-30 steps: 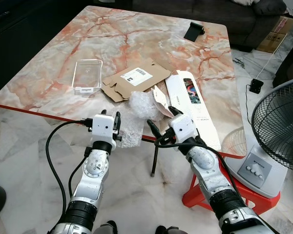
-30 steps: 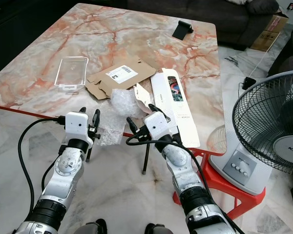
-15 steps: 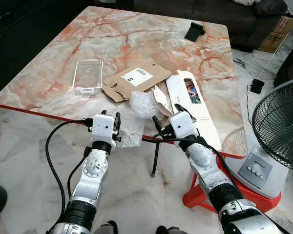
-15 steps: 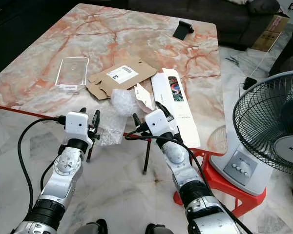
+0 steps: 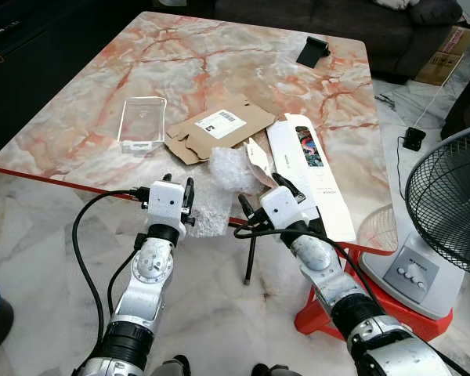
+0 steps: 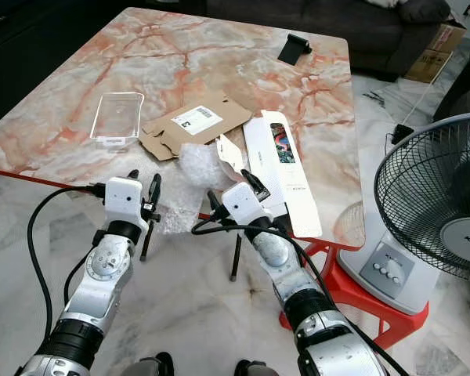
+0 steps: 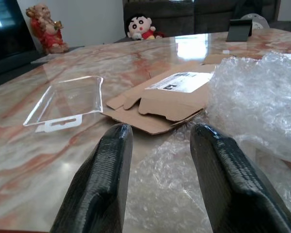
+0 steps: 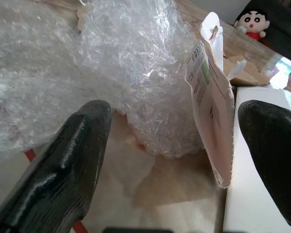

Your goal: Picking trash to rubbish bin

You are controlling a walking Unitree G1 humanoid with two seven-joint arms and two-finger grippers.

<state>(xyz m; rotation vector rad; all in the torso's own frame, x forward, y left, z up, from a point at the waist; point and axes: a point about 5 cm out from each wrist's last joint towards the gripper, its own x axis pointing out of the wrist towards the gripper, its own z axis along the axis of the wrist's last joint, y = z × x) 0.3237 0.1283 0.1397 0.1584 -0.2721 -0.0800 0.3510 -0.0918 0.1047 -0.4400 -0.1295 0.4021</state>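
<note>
The desk [image 5: 219,47] is cream marble veined in orange-pink, edged in red. On it lie clear bubble wrap [image 5: 229,168], a brown cardboard flat [image 5: 211,129] with a white label, a see-through plastic tray [image 5: 141,121] and a white box [image 5: 309,184] with a dark picture. A red stool [image 5: 329,309] and a grey fan [image 5: 450,204] stand at 3 o'clock.

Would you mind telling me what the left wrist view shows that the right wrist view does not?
Left wrist view alone: the clear tray, a black stand and a red figurine. Right wrist view alone: an upright paper card beside the white box. Both: the bubble wrap, the marble table and a doll behind it, each seen between open black fingers.
</note>
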